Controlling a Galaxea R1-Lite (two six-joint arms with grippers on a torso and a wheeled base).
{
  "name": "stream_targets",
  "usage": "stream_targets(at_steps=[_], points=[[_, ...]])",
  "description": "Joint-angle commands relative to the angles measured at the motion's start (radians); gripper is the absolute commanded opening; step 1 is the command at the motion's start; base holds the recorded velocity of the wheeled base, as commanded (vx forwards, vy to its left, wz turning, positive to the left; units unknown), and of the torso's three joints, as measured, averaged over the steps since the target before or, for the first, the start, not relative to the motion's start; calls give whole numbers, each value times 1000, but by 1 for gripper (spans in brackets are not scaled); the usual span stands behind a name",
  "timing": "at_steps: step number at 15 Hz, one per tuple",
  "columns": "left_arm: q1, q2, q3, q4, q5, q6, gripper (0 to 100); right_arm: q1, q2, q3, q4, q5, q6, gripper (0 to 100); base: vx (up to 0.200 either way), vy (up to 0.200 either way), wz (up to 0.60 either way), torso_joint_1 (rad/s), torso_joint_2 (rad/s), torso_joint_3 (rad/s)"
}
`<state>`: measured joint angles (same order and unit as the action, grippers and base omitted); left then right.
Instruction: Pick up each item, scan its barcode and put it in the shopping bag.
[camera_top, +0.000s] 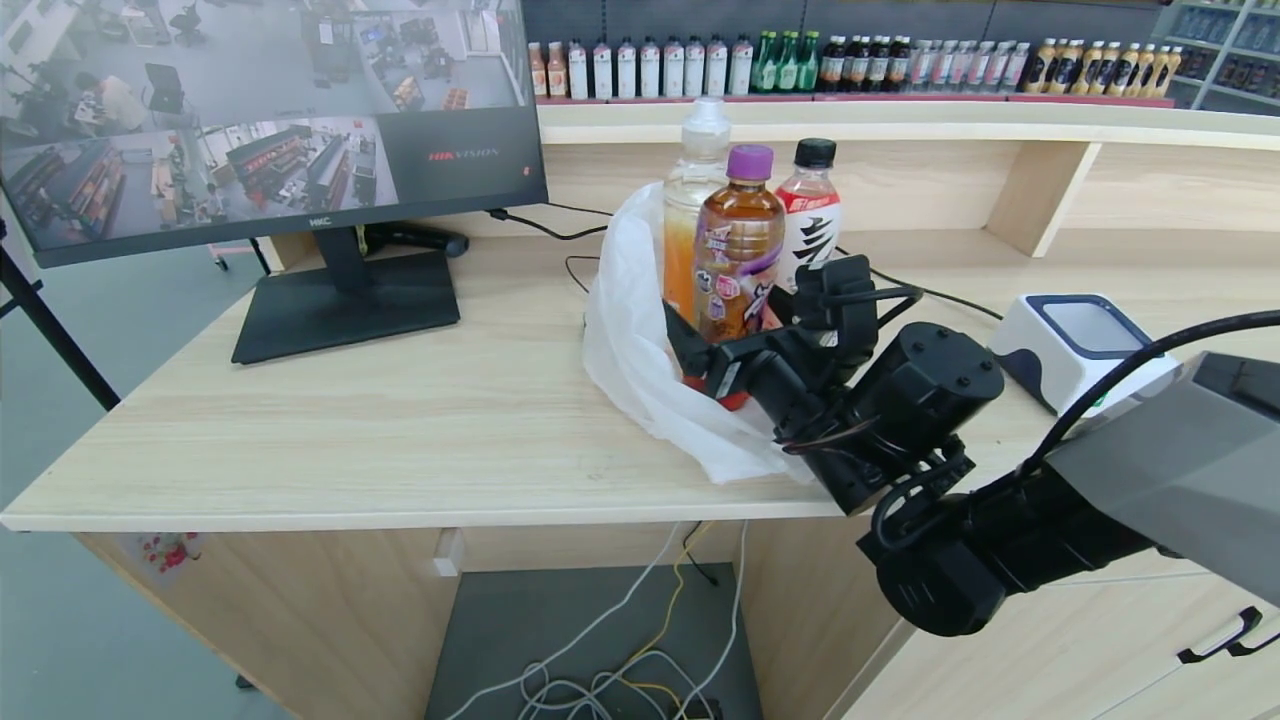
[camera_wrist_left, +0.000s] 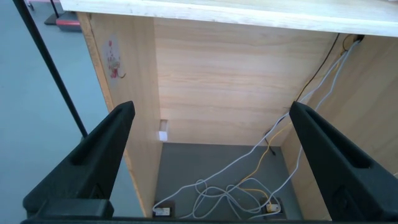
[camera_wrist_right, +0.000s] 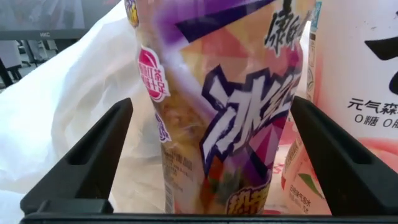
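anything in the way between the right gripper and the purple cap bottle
Nothing visible does. The purple-cap bottle stands between the open fingers of the right gripper; the black-cap bottle stands beyond it, outside the gap.

Purple-capped bottle (camera_top: 738, 255) of amber drink, purple-and-pink label, upright between the spread jaws of the right pincer (camera_wrist_right: 211, 109), low in the white shopping bag (camera_top: 625, 340). Just beyond the pincer: taller clear bottle (camera_top: 690, 190) with white cap and orange liquid, and black-capped bottle (camera_top: 812, 215) with white-and-red label, both upright. Bag crumpled on the desk (camera_top: 400, 420), mouth open around the pincer. White barcode scanner (camera_top: 1075, 345) to the pincer's right, apart from the bag.
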<state>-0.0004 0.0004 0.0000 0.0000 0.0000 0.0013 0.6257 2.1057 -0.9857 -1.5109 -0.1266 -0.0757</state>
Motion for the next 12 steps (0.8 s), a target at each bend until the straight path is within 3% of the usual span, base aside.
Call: stream_targets(at_steps=[1, 5, 9, 12], points=[[0, 0, 0, 0, 2, -1, 100, 0, -53, 32, -3, 1, -1, 100, 0, 0, 0, 0, 0, 0], [0, 0, 0, 0, 0, 0, 100, 2, -159, 128, -6, 1, -1, 100, 0, 0, 0, 0, 0, 0], [0, 0, 0, 0, 2, 0, 100, -44, -435, 414, -15, -1, -4, 100, 0, 0, 0, 0, 0, 0], [0, 0, 0, 0, 0, 0, 100, -167, -714, 737, -8, 2, -4, 100, 0, 0, 0, 0, 0, 0]])
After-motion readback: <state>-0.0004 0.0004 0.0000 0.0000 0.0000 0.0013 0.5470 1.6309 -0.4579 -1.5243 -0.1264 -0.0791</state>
